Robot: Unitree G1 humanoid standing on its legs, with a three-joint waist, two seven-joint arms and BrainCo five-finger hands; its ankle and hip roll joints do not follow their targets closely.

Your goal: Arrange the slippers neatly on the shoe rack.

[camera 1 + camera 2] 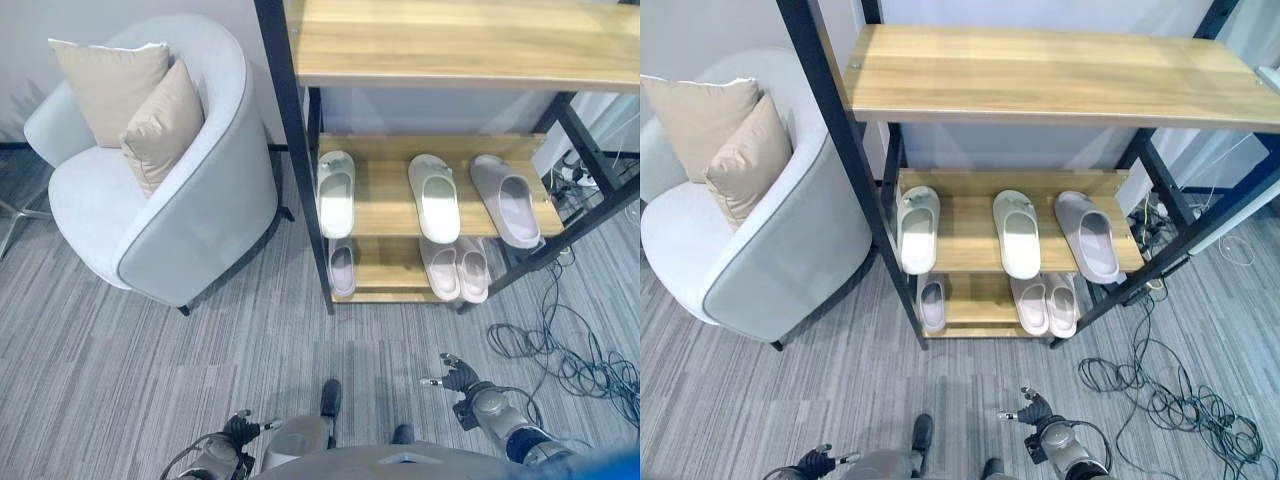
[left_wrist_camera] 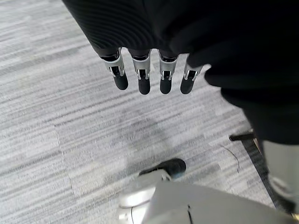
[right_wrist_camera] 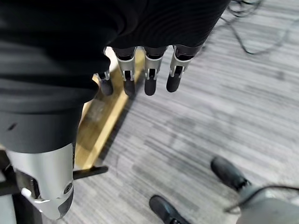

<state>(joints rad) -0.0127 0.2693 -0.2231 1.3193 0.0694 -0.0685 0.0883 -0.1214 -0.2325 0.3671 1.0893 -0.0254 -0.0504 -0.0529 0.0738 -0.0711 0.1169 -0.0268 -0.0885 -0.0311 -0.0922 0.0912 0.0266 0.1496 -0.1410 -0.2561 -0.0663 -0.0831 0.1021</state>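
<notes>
Both hands hang low over the grey carpet in front of the shoe rack [image 1: 440, 215], holding nothing. The left hand [image 2: 149, 77] has straight, relaxed fingers over bare floor; the right hand [image 3: 145, 74] is likewise slack, with the rack's bottom edge just past its fingertips.

On the middle shelf, left to right: a pale green slipper [image 1: 335, 193] at the left edge, a second pale green one [image 1: 435, 197] near the middle, and a mauve slipper [image 1: 506, 199] at the right, angled outward. On the bottom shelf, a single mauve slipper [image 1: 342, 268] lies at the left and a pink pair [image 1: 455, 268] side by side at the right.

The green pair is split, and so is the mauve. To do this well, probably bring mates together, toes in, square to the shelf's front edge, gripping each by its side wall.
</notes>
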